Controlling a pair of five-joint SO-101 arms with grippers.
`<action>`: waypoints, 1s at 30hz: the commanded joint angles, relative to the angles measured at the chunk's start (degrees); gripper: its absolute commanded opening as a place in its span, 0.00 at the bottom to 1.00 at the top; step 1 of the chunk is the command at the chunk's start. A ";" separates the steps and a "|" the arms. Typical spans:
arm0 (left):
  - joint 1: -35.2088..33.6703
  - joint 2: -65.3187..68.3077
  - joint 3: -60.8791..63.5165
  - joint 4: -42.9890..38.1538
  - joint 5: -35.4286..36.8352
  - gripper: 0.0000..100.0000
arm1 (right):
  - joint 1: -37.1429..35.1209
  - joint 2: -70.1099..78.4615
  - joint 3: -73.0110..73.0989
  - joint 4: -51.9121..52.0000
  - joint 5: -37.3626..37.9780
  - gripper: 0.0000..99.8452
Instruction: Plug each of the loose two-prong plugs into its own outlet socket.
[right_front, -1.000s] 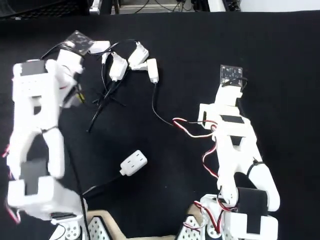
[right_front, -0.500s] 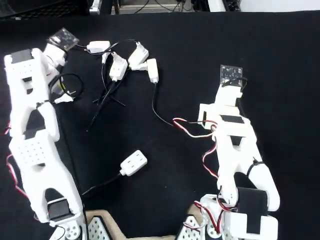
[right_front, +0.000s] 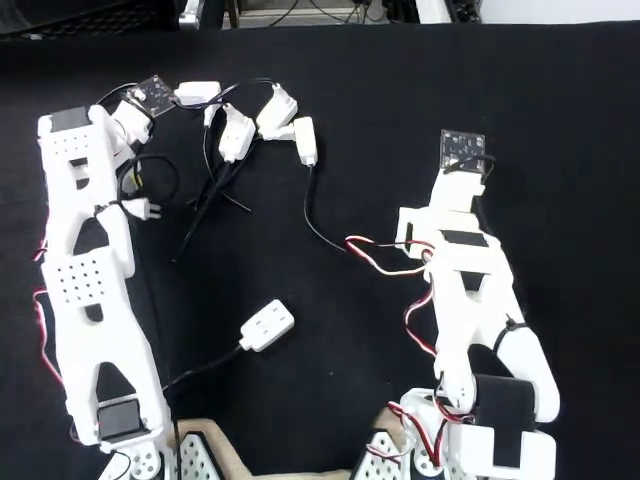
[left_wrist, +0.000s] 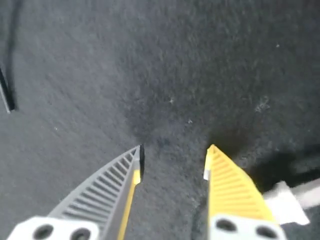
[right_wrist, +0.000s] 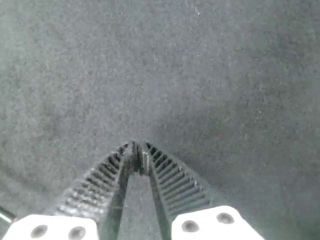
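A loose two-prong plug (right_front: 143, 208) lies on a looped black cable (right_front: 160, 170), close beside my left arm (right_front: 85, 230), which stretches to the far left of the table. Over bare black cloth my left gripper (left_wrist: 172, 155) stands open and holds nothing. A white piece (left_wrist: 286, 204) lies just outside its yellow finger (left_wrist: 227, 180); which plug it belongs to I cannot tell. More white plugs (right_front: 236, 131) cluster at the far middle on tangled cables. A white outlet socket (right_front: 267, 326) lies near the front. My right gripper (right_wrist: 136, 150) is shut and empty, well right of them all.
My right arm (right_front: 470, 270) lies along the right half with red and white wires looping at its side. A thin black cable (right_front: 310, 215) runs from the plug cluster toward it. Black cloth (right_front: 560, 120) covers the table; its far right has free room.
My left arm has dropped from a raised pose and stretched out flat toward the far left. The plug on the looped cable has shifted slightly beside it. The right arm has not moved.
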 joint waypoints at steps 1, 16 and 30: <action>2.15 3.78 -3.91 -0.62 -0.18 0.20 | -0.53 -0.22 -1.27 -0.62 -0.18 0.02; 4.97 4.48 -28.97 25.85 -3.96 0.21 | -0.70 -0.22 -1.45 -0.70 -0.09 0.02; 4.18 4.40 -32.48 25.85 -8.70 0.21 | -0.79 -0.40 -1.54 -0.44 -0.09 0.02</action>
